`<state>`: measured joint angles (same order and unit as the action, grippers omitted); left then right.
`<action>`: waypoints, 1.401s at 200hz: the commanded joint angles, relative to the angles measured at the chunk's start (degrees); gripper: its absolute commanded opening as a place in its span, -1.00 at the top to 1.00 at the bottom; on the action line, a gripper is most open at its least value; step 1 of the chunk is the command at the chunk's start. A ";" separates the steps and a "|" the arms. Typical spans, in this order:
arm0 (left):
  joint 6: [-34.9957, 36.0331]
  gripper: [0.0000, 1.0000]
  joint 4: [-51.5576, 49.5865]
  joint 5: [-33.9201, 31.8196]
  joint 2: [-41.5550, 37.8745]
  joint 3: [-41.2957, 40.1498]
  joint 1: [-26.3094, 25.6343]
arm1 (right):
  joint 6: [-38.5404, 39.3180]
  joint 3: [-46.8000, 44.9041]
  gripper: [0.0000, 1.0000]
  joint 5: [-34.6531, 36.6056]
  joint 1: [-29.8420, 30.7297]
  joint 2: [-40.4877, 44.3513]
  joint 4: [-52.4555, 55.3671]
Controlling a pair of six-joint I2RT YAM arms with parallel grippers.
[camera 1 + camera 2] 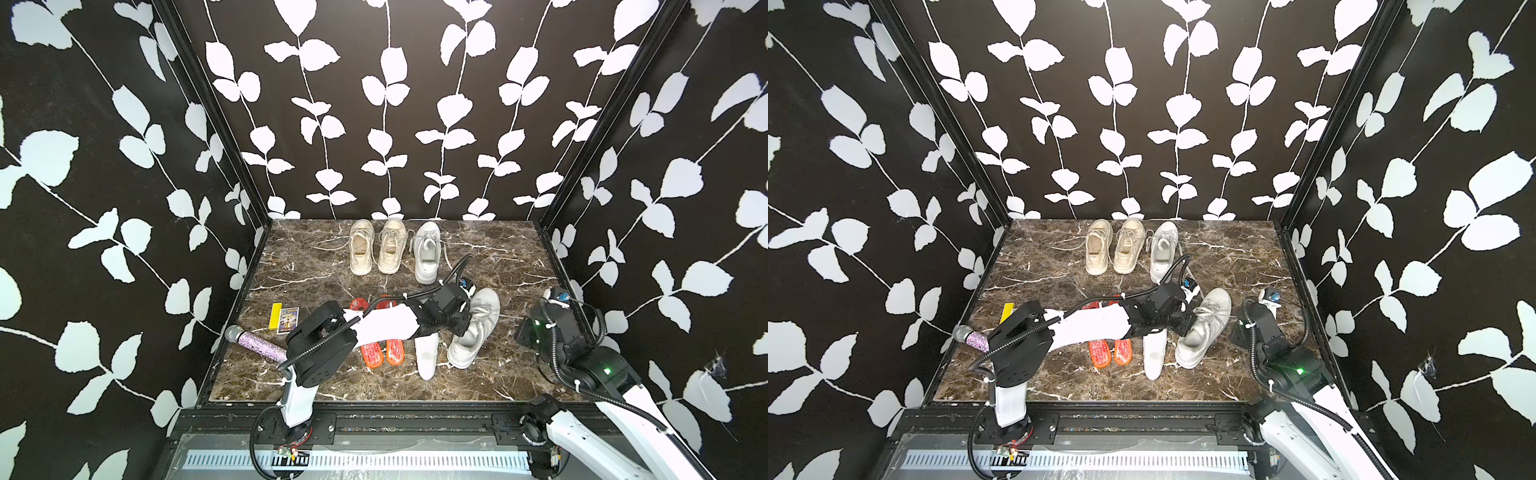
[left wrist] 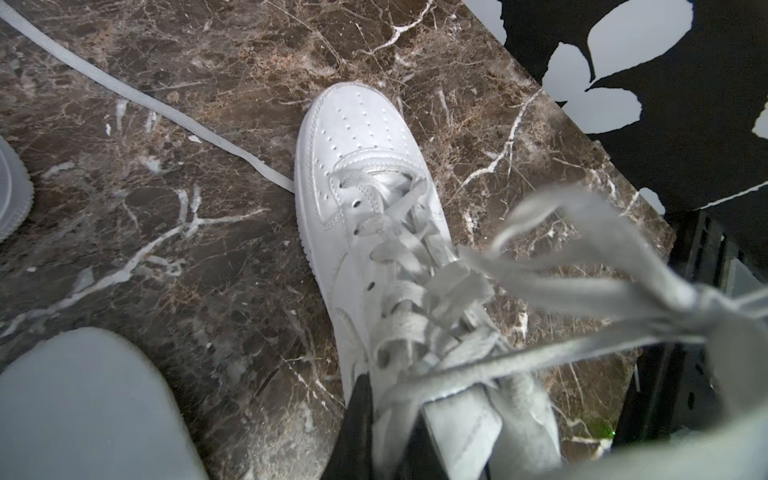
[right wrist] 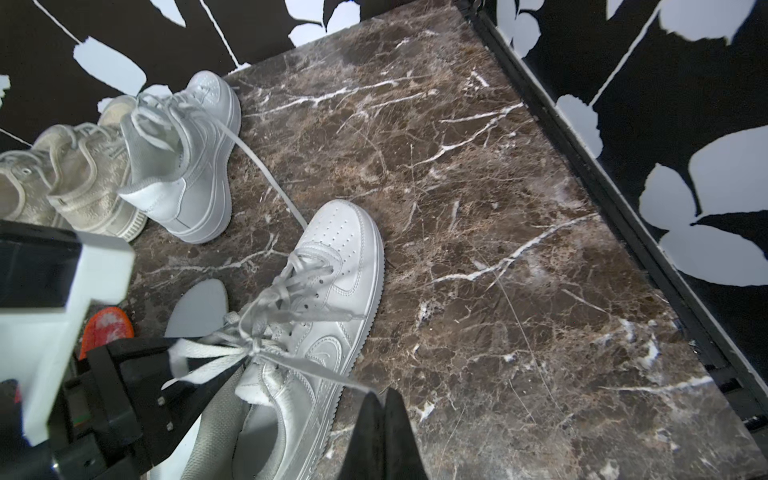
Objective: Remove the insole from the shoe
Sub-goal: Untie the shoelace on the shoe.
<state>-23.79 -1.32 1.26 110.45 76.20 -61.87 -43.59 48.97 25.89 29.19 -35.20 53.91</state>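
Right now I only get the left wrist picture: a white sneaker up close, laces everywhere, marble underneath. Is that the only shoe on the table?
Observer: No. At the back stand two beige shoes and another white shoe, all in a row.
Operator: And the pale blur in my corner?
Observer: That is a white insole, flat beside the white sneaker. Next to it lie two orange insoles that your view misses.
Operator: Is the other arm doing anything?
Observer: The right arm hangs off to the sneaker's side, its jaws shut and holding the sneaker's lace.
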 commanded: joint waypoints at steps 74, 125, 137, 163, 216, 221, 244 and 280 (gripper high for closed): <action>-1.07 1.00 -2.88 -5.67 -1.56 -1.72 2.76 | -0.73 -1.00 1.00 5.85 -1.60 -1.71 2.73; -1.32 1.00 -3.13 -3.78 -1.37 -1.85 4.33 | 0.80 9.07 1.00 14.45 -3.81 -0.22 10.14; -1.08 1.00 -3.35 -4.06 -1.44 -1.80 4.47 | 1.45 11.52 1.00 15.79 -3.91 -0.07 11.24; -1.25 1.00 -3.34 -4.16 -1.21 -2.02 4.65 | 2.35 15.39 1.00 17.16 -3.95 0.89 12.42; -1.43 1.00 -3.00 -4.24 -0.92 -2.84 4.65 | 2.84 21.85 1.00 22.57 -3.92 1.93 17.52; -1.43 1.00 -2.98 -4.32 -0.89 -2.98 4.69 | 2.88 22.60 1.00 23.43 -3.93 2.01 18.13; -1.43 1.00 -2.90 -4.23 -0.83 -3.30 4.74 | 2.07 25.81 1.00 29.90 -3.90 2.16 22.91; -1.08 1.00 -2.62 -4.41 -1.12 -3.87 4.74 | 2.46 30.85 1.00 34.64 -3.92 3.31 25.60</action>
<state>-24.25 -0.05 1.04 110.24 73.97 -58.17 -41.04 77.69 49.95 25.71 -33.06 75.40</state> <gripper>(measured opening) 0.091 0.047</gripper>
